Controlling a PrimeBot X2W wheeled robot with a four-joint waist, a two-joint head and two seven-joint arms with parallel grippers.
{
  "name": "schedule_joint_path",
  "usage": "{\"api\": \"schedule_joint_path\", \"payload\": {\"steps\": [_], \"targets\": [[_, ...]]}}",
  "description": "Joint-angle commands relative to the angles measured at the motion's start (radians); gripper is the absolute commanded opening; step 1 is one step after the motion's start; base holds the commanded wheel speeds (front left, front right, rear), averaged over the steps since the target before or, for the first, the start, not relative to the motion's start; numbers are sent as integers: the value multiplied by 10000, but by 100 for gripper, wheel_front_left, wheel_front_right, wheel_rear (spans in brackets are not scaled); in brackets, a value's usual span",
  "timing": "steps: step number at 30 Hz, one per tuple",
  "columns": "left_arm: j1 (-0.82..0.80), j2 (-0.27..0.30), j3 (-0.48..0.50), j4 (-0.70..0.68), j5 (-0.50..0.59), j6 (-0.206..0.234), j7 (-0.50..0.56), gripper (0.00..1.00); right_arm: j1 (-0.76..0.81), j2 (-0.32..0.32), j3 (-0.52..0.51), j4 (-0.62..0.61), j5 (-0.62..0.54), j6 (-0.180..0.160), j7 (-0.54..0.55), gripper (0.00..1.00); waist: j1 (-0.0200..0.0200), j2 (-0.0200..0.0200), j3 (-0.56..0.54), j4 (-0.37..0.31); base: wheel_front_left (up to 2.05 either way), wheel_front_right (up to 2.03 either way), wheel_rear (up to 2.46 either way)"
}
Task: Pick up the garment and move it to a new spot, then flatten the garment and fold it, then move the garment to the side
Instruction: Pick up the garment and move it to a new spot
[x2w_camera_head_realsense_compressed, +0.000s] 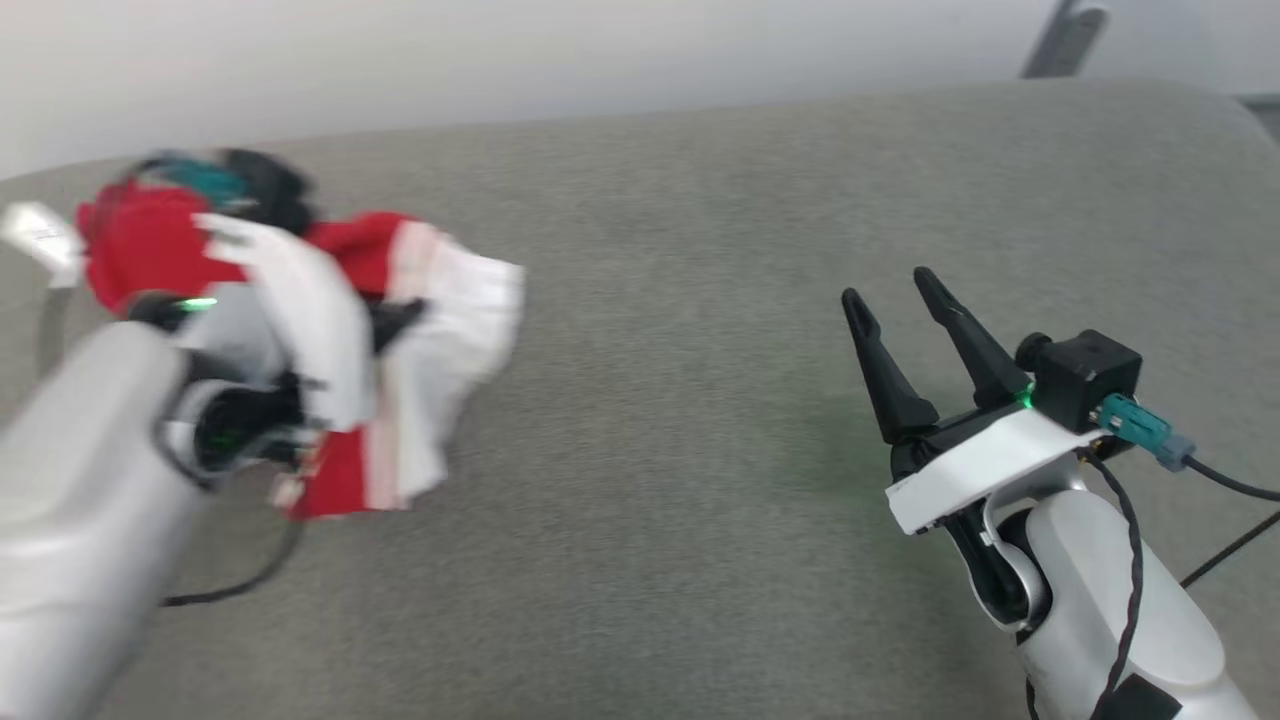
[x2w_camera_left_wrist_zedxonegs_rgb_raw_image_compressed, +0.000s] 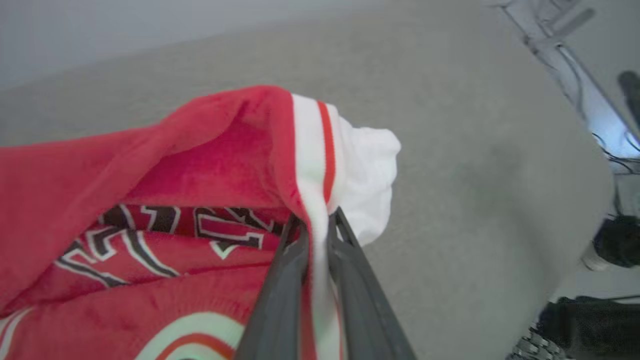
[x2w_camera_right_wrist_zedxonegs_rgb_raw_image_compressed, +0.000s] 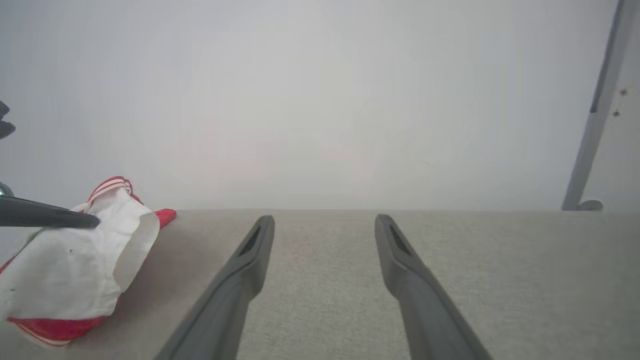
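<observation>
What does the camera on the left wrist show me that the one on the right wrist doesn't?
Left wrist view: a close look at the left claw shut on the striped trim of the garment, plus dark white-outlined lettering on the red cloth.
Right wrist view: the right claw open and holding nothing, a pale wall and a grey pole.
Both: the red and white garment and the grey fabric surface beneath it.

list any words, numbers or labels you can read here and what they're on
Nothing reads as a whole word.
On the red soft-cloth jersey T-shirt with white sleeves: dark white-outlined letters, folded over and cut off by creases, unreadable.
</observation>
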Motion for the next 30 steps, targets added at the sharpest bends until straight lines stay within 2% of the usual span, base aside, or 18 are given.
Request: {"api": "schedule_joint_path", "payload": {"steps": [1,5,7,12,13,19,21,24,30], "targets": [[-267,-295,-230,-421,-329,-18,159,0,154,77,-149,-87,43,1,-48,100,0,0,123,-610,0,0,0],[-625,-1066,-808,-841,-884,-18,564,0,242,242,-538,-306,69,1,-49,100,0,0,428,-1415,0,0,0],[-942,-1407,-1195,-779,-797,-18,770,0,274,342,-762,-461,85,1,-51,100,0,0,607,-1848,0,0,0],[-1897,-2349,-1898,199,-556,-18,682,0,344,701,-1087,-667,158,1,-55,100,0,0,1100,-3107,0,0,0],[-1897,-2349,-1898,199,-556,-18,682,0,344,701,-1087,-667,158,1,-55,100,0,0,1100,-3107,0,0,0],[-2841,-3486,-1895,1524,-1284,-18,93,0,369,1008,-1233,-803,281,1,-56,100,0,0,1681,-4471,0,0,0],[-3062,-3670,-1939,1977,-1417,-18,-101,0,420,1120,-1298,-833,340,1,-56,100,0,0,1872,-4812,0,0,0],[-3336,-3968,-2414,2439,-1265,-18,-317,0,550,1232,-1594,-901,371,1,-55,100,0,0,2128,-4930,0,0,0],[-3507,-4020,-3610,3618,-954,-18,-531,0,885,1417,-1971,-1240,378,1,-57,100,0,0,2522,-4987,0,0,0]]}}
